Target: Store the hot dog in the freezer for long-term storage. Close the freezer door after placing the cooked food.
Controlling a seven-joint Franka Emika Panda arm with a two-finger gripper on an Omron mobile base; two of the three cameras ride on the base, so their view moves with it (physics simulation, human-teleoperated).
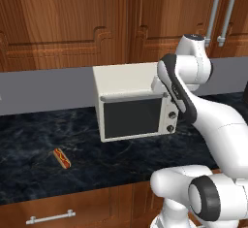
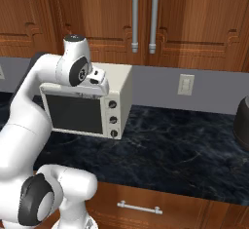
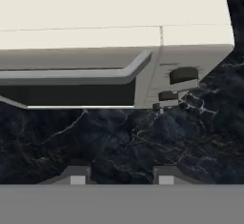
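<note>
The hot dog (image 1: 61, 158), a small tan bun with a red sausage and a yellow squiggle, lies on the dark marble counter (image 1: 29, 139) to the front left of the microwave. My gripper (image 3: 121, 176) hovers above the counter in front of the microwave's upper right corner, far to the right of the hot dog. Its fingertips (image 3: 78, 176) stand apart with nothing between them, so it is open. The hand (image 1: 162, 86) points down over the microwave's knobs. The freezer and the freezer door are out of view.
A cream microwave (image 1: 133, 103) with a dark window stands against the grey wall (image 1: 43, 89). Wooden cabinets (image 2: 194, 18) hang above it. There is a wall outlet (image 2: 186, 84), and a dark round object (image 2: 243, 121) sits at the far right. A drawer handle (image 1: 51, 218) lies below the counter edge.
</note>
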